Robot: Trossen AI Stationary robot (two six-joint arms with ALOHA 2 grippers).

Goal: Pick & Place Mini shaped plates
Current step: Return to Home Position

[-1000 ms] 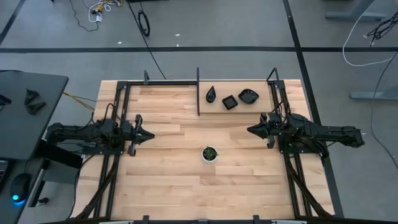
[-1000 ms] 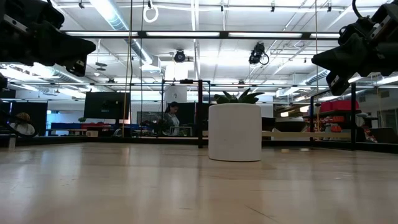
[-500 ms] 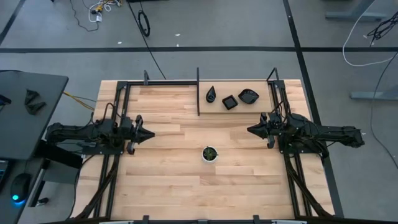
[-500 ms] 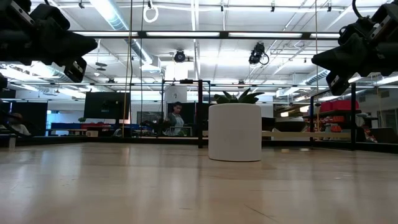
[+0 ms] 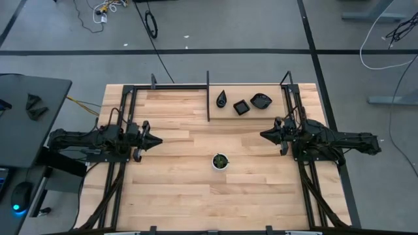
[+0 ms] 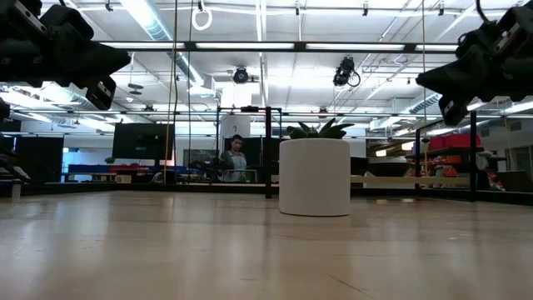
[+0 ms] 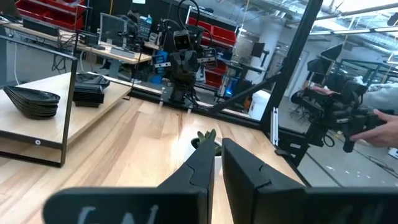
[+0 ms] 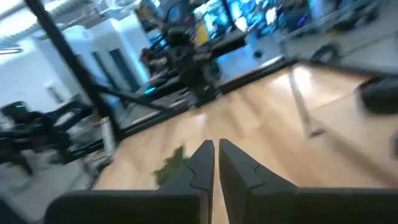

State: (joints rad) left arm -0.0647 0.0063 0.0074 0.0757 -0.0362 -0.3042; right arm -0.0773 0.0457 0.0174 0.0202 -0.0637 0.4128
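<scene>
Stacked mini shaped plates (image 5: 241, 107) sit at the table (image 5: 183, 189) far edge, nearer right gripper (image 5: 262, 136) than left gripper (image 5: 159, 141), both pinched closed, empty.

**Plates Uncountable, Arms Cropped**

From above, the plates (image 5: 241, 107), three stacks at upper centre, are too small to count. The low view's top corners cut off the left arm (image 6: 58, 50) and right arm (image 6: 483, 62). In the right wrist view, plates (image 8: 379, 96) run off the frame edge as a dark smear. In the left wrist view, fingers (image 7: 199, 174) hide part of the cup.
</scene>
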